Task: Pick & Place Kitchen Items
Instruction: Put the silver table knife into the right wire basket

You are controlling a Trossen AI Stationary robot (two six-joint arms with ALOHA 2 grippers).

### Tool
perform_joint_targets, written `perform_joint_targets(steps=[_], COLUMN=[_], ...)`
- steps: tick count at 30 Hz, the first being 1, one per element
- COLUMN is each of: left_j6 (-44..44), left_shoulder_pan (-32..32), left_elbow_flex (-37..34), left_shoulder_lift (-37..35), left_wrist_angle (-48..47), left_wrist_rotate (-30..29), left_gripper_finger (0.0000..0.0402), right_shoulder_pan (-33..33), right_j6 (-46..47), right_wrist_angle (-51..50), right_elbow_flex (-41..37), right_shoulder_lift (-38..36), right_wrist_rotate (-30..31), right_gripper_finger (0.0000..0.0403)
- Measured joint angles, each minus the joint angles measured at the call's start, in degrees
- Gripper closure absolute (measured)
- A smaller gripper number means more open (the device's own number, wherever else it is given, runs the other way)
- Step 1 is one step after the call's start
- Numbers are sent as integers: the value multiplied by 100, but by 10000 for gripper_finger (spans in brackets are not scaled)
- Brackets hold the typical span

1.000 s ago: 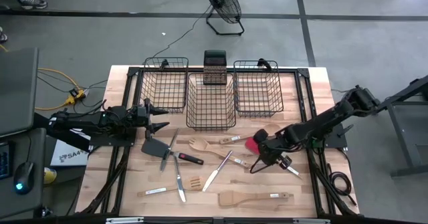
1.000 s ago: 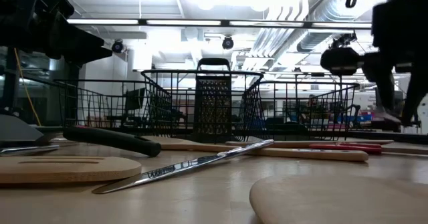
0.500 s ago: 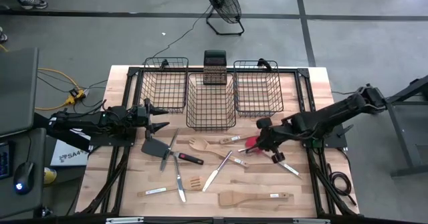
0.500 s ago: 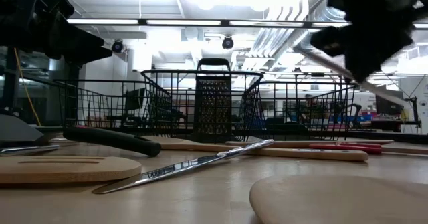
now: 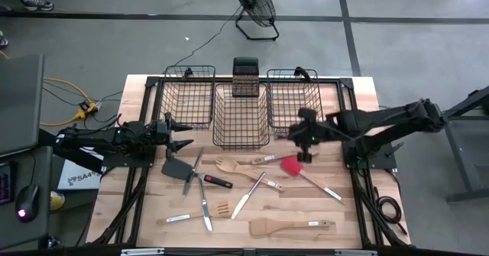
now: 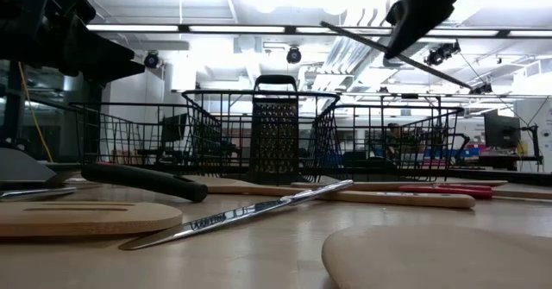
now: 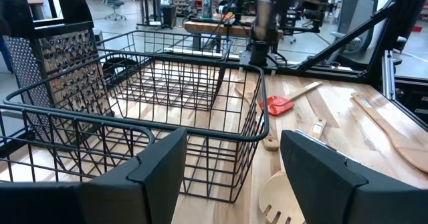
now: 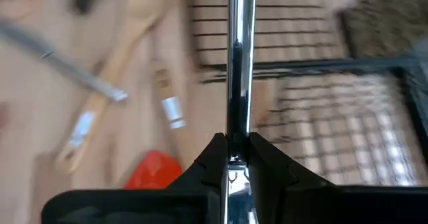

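A grey concrete floor (image 5: 397,50) crossed by dark lines surrounds the pale wooden surface (image 5: 359,95), with a black floor fan (image 5: 254,5) beyond its far edge and yellow cables (image 5: 72,95) off its left edge. Long ceiling lights (image 6: 233,28) and pale ducts (image 6: 362,52) run overhead, above distant workbenches (image 7: 221,25).

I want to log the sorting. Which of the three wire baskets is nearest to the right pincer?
The right-hand basket: the right pincer, shut on a silver utensil, hangs at its front edge; the others lie further left.

arms: two, dark, jointed, slim links
left gripper (image 5: 180,133): black, two flat angular fingers
right gripper (image 8: 233,158): black, tapered fingers
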Motion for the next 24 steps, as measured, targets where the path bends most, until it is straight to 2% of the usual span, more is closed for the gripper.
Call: perform_joint_targets(steps=[10,16,24], left_j6=[1,-1,0], left_shoulder_pan=[1,1,0], left_elbow_flex=[0,0,-1], left_shoulder_lift=[1,1,0], left_wrist_angle=[-1,1,0], left_wrist_rotate=[-1,1,-1], left_gripper_finger=[165,165,165], right_shoulder_pan=[-1836,-2928,-3950], right_j6=[503,474,510], right_wrist_angle=[-242,-57,510], right_elbow_flex=[106,106,110], right_shoulder_lift=[-211,-258,110], right_wrist_rotate=[-18,-100,-880], right_gripper_finger=[372,372,372])
